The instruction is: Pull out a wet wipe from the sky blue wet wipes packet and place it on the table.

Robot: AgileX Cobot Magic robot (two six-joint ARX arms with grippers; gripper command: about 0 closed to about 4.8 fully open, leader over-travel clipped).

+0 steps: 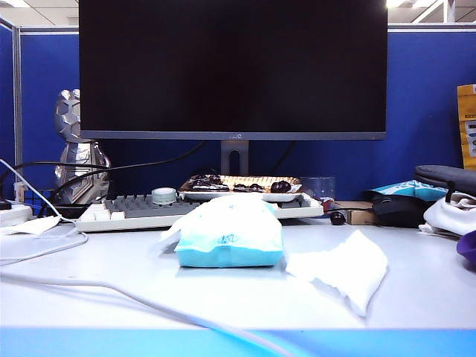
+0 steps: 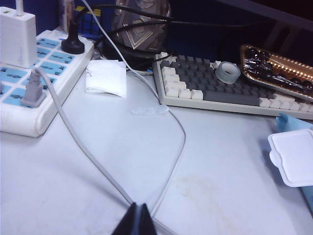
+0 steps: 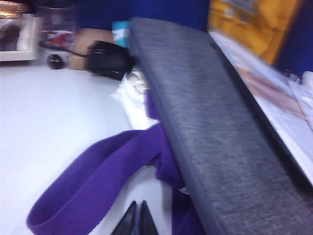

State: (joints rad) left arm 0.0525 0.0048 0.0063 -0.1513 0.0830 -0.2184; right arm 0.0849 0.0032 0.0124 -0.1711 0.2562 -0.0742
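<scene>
Left end effector (image 2: 137,220) hangs closed over white cables (image 2: 98,166), empty. Centre of the table (image 1: 89,297), the sky blue wet wipes packet (image 1: 229,236) lies long side across the view, its blue scribble unreadable. Just right lies the wet wipe (image 1: 343,268), flat, one corner pointing toward the table's front edge. Right end effector (image 3: 136,221) is closed, empty, above a purple strap (image 3: 93,186).

The left gripper (image 2: 137,219) is seen at the lower edge of its wrist view, jaws pressed together; the right gripper (image 3: 136,219) is likewise held closed.
</scene>
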